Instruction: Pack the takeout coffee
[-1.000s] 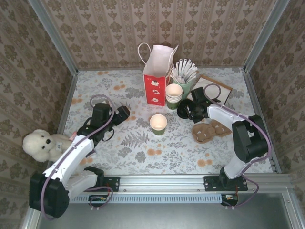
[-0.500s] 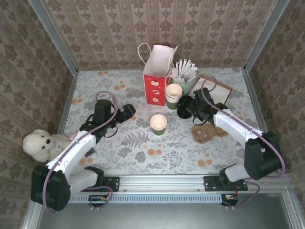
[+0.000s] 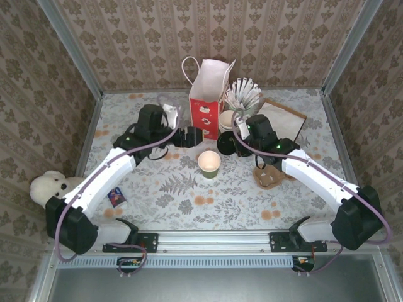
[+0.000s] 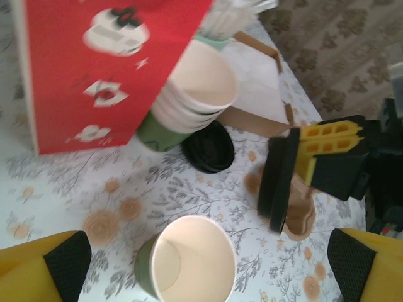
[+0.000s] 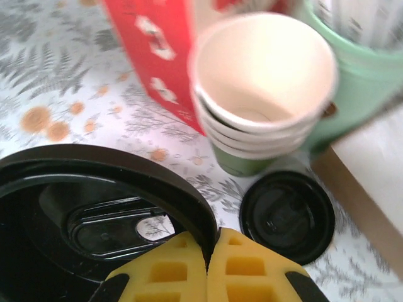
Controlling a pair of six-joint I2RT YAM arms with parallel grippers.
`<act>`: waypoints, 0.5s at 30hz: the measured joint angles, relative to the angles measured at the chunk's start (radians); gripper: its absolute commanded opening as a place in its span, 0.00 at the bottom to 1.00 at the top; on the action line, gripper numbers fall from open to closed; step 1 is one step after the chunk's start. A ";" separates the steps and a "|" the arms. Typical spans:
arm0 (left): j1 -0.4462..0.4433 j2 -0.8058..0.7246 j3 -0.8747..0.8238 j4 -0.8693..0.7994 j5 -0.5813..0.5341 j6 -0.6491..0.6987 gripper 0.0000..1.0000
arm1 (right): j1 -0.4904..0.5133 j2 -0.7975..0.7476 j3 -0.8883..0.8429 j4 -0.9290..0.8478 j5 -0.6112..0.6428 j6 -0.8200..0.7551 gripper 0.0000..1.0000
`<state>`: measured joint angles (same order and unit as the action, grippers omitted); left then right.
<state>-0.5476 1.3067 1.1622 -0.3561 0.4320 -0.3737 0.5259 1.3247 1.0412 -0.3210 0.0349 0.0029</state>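
Observation:
The takeout coffee's green paper cup stands upright and lidless on the floral table, cream inside. My right gripper hovers just right of and behind it, shut on the rim of a round black lid, which hangs on edge. The yellow pads pinch that lid. My left gripper is open beside the red-and-white paper bag, its fingers wide apart above the cup.
A second black lid lies flat by the stack of lidless green cups. Behind stands a green holder of white sticks. A brown cardboard carrier and a brown board lie right. A white teddy sits left.
My right gripper has lifted a black lid off the table and carried it left toward the cup. The left arm has swung forward and right to the red bag's front.

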 measured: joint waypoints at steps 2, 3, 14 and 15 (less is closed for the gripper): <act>-0.009 0.055 0.081 -0.044 0.023 0.059 0.96 | 0.012 0.000 0.029 -0.008 -0.027 -0.112 0.00; -0.010 0.080 0.118 -0.062 0.037 0.086 0.95 | 0.019 0.000 0.043 -0.010 -0.042 -0.167 0.00; -0.019 0.264 0.346 -0.207 0.154 0.218 0.80 | 0.109 0.030 0.185 -0.057 -0.023 -0.532 0.00; -0.021 0.272 0.359 -0.225 0.168 0.227 0.79 | 0.116 0.037 0.199 -0.066 -0.009 -0.551 0.00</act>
<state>-0.5690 1.5791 1.5215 -0.5816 0.5999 -0.1471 0.6422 1.3617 1.2404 -0.3866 0.0257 -0.5484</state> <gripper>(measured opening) 0.807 0.071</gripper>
